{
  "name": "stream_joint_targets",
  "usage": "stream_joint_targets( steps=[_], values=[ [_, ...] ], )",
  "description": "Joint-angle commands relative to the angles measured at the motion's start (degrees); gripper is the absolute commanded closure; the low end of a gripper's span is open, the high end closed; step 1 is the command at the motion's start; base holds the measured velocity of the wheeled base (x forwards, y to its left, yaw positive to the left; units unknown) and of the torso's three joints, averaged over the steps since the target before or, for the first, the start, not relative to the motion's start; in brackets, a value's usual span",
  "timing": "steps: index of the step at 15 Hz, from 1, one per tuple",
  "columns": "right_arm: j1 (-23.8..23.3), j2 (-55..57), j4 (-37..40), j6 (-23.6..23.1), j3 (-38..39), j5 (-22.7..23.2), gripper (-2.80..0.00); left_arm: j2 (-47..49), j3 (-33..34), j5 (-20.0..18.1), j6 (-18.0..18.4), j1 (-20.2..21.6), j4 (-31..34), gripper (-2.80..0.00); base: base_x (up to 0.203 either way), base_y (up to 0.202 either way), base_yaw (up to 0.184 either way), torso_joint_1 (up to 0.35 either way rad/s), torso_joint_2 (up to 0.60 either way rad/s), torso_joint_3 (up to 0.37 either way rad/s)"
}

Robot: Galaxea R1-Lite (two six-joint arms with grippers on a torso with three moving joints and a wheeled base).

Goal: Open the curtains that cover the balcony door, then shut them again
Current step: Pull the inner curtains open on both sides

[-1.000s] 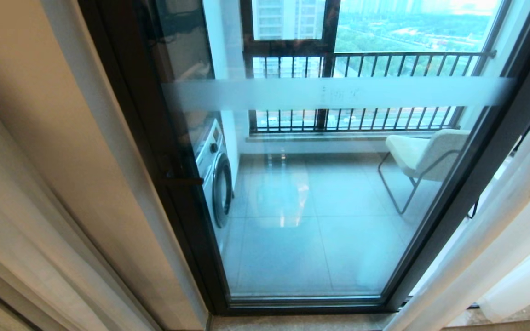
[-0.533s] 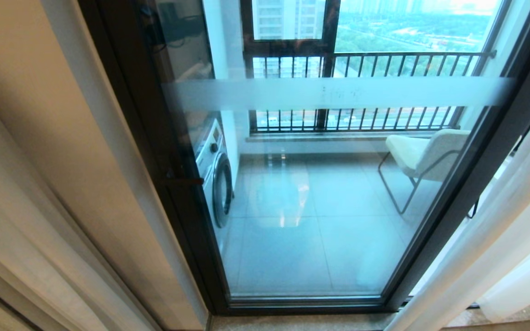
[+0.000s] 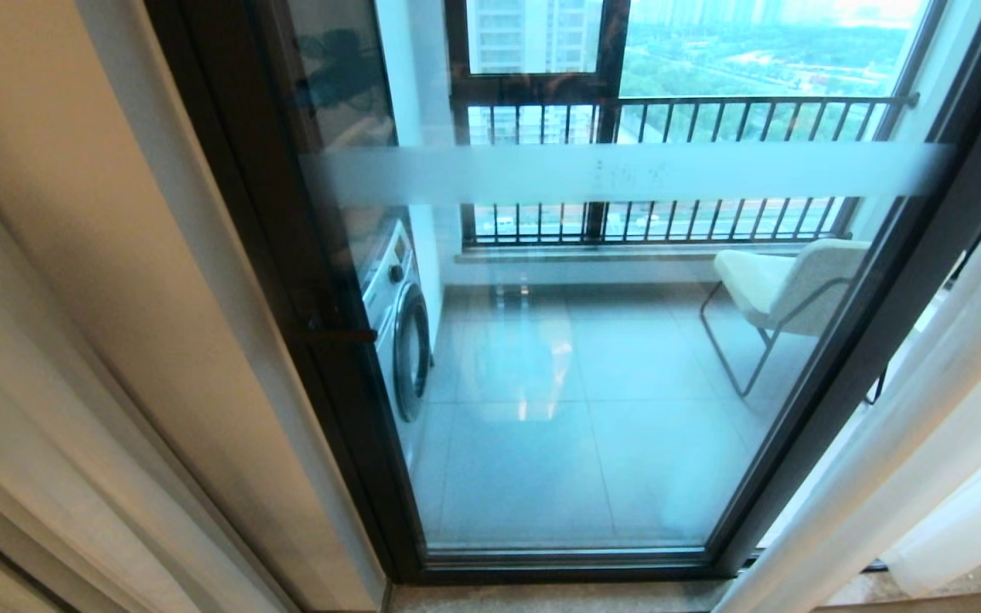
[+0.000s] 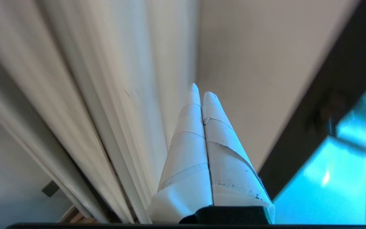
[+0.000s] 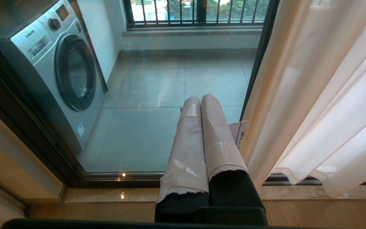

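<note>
Fingertips (image 4: 199, 95) of the left gripper (image 4: 201, 93), white, tapered and wrapped in tape, press flat against each other with nothing between them; they point up along a plain beige wall (image 4: 249, 63), with long vertical folds of cream curtain fabric (image 4: 91, 95) close on one side and the thick black-brown metal frame of the balcony door (image 4: 322, 111) on the other, neither touched as far as the left wrist view shows. The right gripper (image 5: 200, 98), its two fingers sleeved in pale pinkish tape over black bases, is likewise pressed together and empty, held low before the door's glass with the sheer white curtain (image 5: 313, 95) hanging just beside it, the fabric's wavy stitched hem resting near the stone threshold (image 5: 113, 194). In the head view neither arm shows. There the tall sliding glass balcony door (image 3: 593, 383) stands uncovered across the middle, a horizontal frosted white band (image 3: 627, 173) crossing its pane. The sheer curtain (image 3: 933, 409) is gathered at the right of the door, and cream folds (image 3: 73, 383) lie bunched along the left edge beside the wall. Through the glass stand a silver front-loading washing machine (image 3: 397, 315) at the left, a pale upholstered chair on a thin metal frame (image 3: 784, 289) at the right, grey floor tiles (image 3: 584, 443) between them, and a black-barred railing (image 3: 669, 119) beyond.
</note>
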Motion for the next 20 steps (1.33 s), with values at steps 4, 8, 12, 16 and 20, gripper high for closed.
stream_joint_targets(
  steps=[4, 8, 12, 16, 20],
  values=[
    [0.01, -0.02, -0.02, 0.00, 0.00, 0.02, 0.00, -13.15, 23.25, -0.67, 4.60, -8.49, -11.50, 0.00, 0.000, 0.000, 0.000, 0.000, 0.00, 0.000],
    [0.01, -0.02, 0.01, -0.02, 0.00, 0.02, 0.00, -24.54, 33.31, -1.31, 7.94, -16.34, -11.52, 0.00, 0.000, 0.000, 0.000, 0.000, 0.00, 0.000],
    [0.01, -0.02, -0.02, 0.00, 0.00, 0.02, 0.00, -37.09, 33.96, -1.63, 8.78, -18.76, 4.91, 0.00, 0.000, 0.000, 0.000, 0.000, 0.00, 0.000],
    [0.01, -0.02, -0.02, 0.00, 0.00, 0.02, 0.00, -46.89, 34.02, -6.42, 8.40, -21.14, 14.14, 0.00, 0.000, 0.000, 0.000, 0.000, 0.00, 0.000],
    [0.01, -0.02, -0.02, 0.00, 0.00, 0.02, 0.00, -53.93, 34.02, -8.88, 5.97, -21.58, 17.33, 0.00, 0.000, 0.000, 0.000, 0.000, 0.00, 0.000]
  ],
)
